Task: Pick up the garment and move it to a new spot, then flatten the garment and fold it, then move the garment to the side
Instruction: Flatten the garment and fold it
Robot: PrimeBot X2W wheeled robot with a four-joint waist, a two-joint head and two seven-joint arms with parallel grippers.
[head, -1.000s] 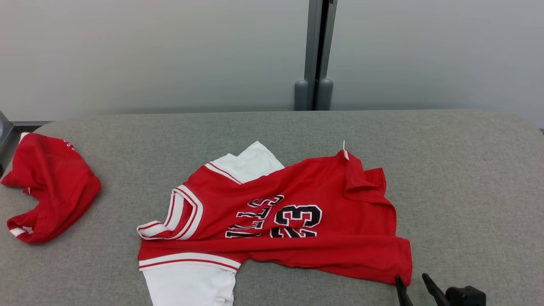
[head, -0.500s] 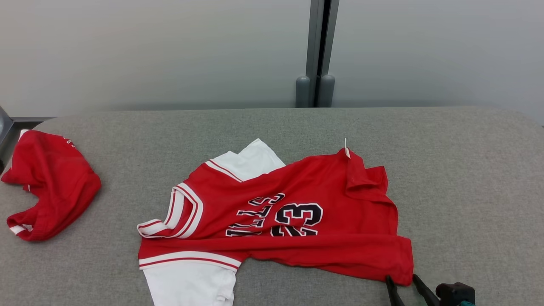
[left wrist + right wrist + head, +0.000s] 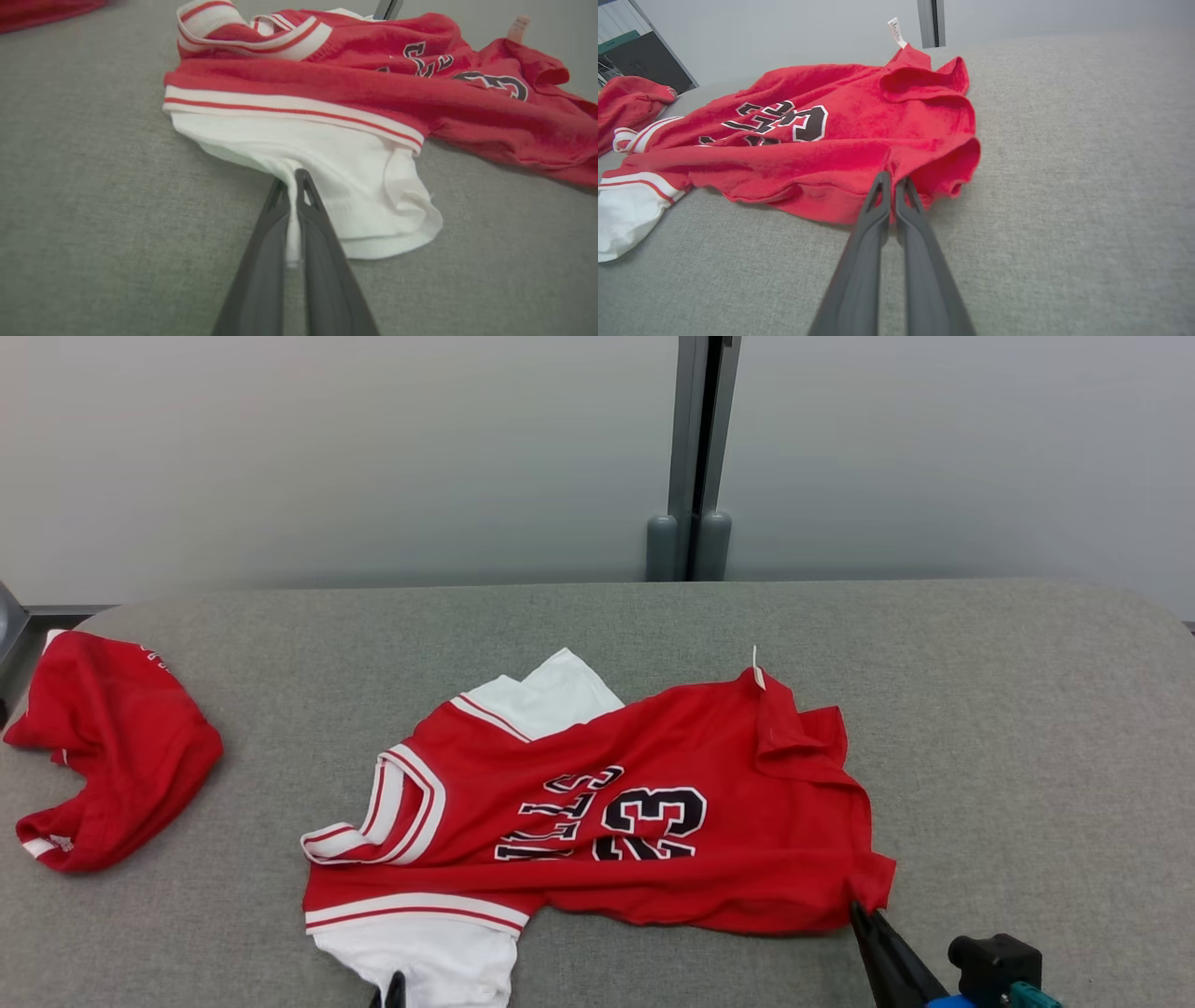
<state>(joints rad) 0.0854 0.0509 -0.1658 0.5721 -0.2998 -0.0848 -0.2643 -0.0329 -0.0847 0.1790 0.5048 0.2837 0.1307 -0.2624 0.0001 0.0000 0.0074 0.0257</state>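
Two pinches held the red basketball jersey (image 3: 747,821) at the centre of the worktop (image 3: 1027,728), left end effector (image 3: 290,177) clamped on its white sleeve (image 3: 355,186) at seven o'clock, right end effector (image 3: 892,177) clamped on the red hem corner (image 3: 943,168) at four o'clock, so raising both evenly, I judged, would best avoid slipping.

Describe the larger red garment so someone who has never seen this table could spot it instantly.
Start at the grey padded table; the jersey lies crumpled across its middle, the left tool pinching its white sleeve and the right tool its red corner. Unlike the smaller red bundle at the table's left edge, it bears a black 23 and white sleeves with striped trim.
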